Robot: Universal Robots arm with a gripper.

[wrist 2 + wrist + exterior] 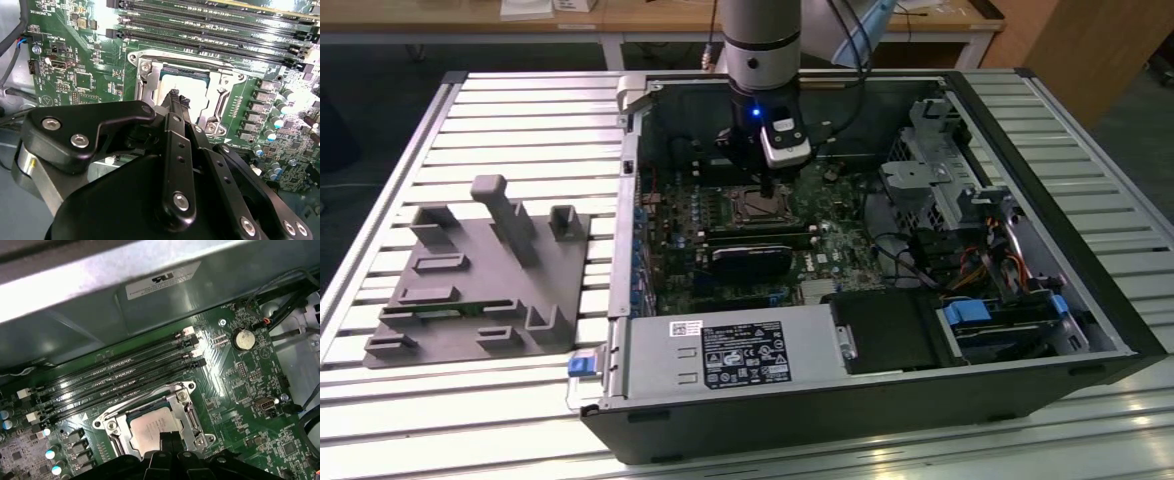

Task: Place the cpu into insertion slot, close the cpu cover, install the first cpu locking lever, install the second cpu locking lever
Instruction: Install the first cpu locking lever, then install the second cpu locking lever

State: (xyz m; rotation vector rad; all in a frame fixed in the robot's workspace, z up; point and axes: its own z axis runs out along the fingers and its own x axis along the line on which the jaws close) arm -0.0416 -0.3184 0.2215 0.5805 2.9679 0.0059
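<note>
The cpu [187, 80] lies flat in the socket on the green motherboard [80, 75]; its dull silver top [150, 429] shows in both wrist views. The cpu cover [182, 410], a thin silver frame [146, 75], lies down around it. My gripper [178, 97] is shut, its black fingertips [167, 439] pressed together just over the cpu's near edge, with nothing seen between them. In the exterior view the gripper [762, 190] hangs straight down over the socket [761, 207] inside the open computer case. I can make out the locking levers.
Black memory slots [120, 375] run beside the socket. A coin battery [243, 339] and cables [907, 250] lie nearby. The case holds a power supply [734, 355] and drive cage [1001, 320]. A grey fixture [480, 280] sits on the slatted table at the exterior view's left.
</note>
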